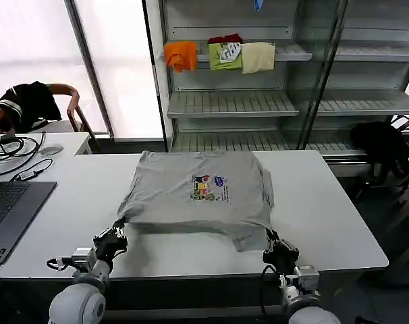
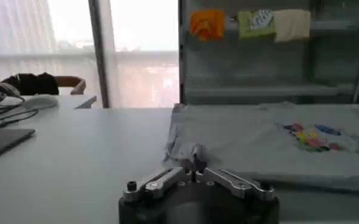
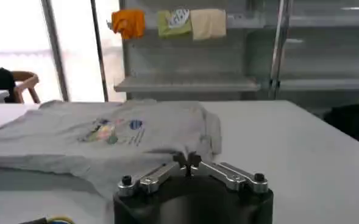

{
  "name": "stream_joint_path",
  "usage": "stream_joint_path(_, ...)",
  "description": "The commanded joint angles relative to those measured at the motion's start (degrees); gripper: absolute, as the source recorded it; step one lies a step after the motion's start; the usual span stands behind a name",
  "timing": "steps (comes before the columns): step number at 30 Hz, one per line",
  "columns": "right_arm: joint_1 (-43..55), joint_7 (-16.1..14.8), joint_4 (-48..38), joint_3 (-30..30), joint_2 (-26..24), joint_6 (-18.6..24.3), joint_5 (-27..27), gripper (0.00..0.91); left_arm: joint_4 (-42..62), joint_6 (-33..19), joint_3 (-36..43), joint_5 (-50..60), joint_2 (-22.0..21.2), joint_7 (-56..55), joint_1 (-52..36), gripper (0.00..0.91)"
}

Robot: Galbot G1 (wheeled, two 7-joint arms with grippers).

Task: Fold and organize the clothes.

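Both grippers pinch the near hem of the grey printed T-shirt [image 1: 199, 191], mid-fold on the white table [image 1: 339, 223].
Left gripper [image 1: 118, 233] clamps the near-left corner, right gripper [image 1: 273, 244] the near-right; next, probably carry both corners evenly toward the far edge.

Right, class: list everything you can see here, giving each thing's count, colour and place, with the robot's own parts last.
Shirt: one, light grey with multicoloured chest print, partly folded on the table's middle.
Table: one, white, before the robot.
Folded cloths: three, orange, green, cream, on an upper shelf.
Shelving: one, grey metal, behind the table.
Laptop: one, dark, far left.
Black garments: two, one on the chair at left, one at right.
Left gripper: shut on the shirt's near left corner.
Right gripper: shut on its near right corner.
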Motion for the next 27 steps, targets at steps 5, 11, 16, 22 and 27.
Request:
stream_joint_path(5, 9.1, -1.2, -5.9, 1.0, 0.9, 1.0, -0.5, 0.000, 2.2, -1.1, 0.6, -0.7, 0.3, -0.2, -6.1, 0.020)
stream_joint_path(11, 18.3, -1.1, -11.8, -1.0, 1.6, -0.2, -0.5, 0.000, 6.6, -0.9, 1.5, -1.3, 0.7, -0.1, -11.0, 0.020)
stream_joint_path(16, 24.9, -1.2, -17.5, -2.4, 2.6, -0.3, -0.6, 0.000, 10.8, -0.8, 2.3, -1.8, 1.1, -0.1, -15.6, 0.020)
stream_joint_path(22, 30.3, -1.5, -25.3, -3.3, 4.3, -0.6, -1.3, 0.000, 16.0, -0.4, 2.9, -2.2, 1.5, 0.4, -19.1, 0.020)
stream_joint_path(27, 32.7, -2.1, -29.6, -3.8, 5.0, -0.4, -1.7, 0.000, 20.1, 0.0, 3.7, -2.7, 1.6, 0.6, -22.1, 0.020)
